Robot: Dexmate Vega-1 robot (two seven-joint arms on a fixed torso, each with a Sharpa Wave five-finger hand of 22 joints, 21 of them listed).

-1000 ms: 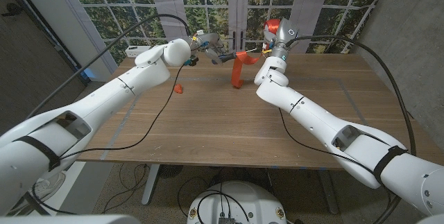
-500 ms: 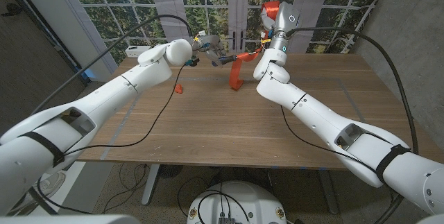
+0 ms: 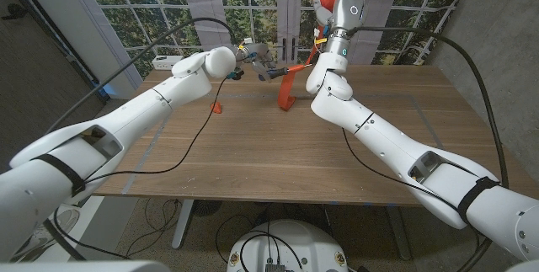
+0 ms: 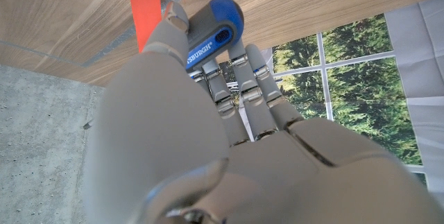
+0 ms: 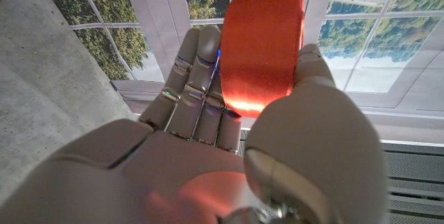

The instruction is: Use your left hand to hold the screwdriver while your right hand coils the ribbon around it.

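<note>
Your left hand grips the blue-handled screwdriver above the worktop's far edge, fingers wrapped round the handle. The orange ribbon hangs from its shaft to the wood, and your raised right hand pinches the ribbon's upper end between thumb and fingers.

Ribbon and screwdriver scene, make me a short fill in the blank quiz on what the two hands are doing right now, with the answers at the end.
1. The left hand grips a screwdriver whose handle is ____ and grey.
2. The right hand holds the ribbon, whose colour is ____.
3. In the head view, the right hand is raised ____ than the left hand.
4. The ribbon's loose end hangs down toward the wooden ____.

Missing words: blue; orange-red; higher; table
</note>
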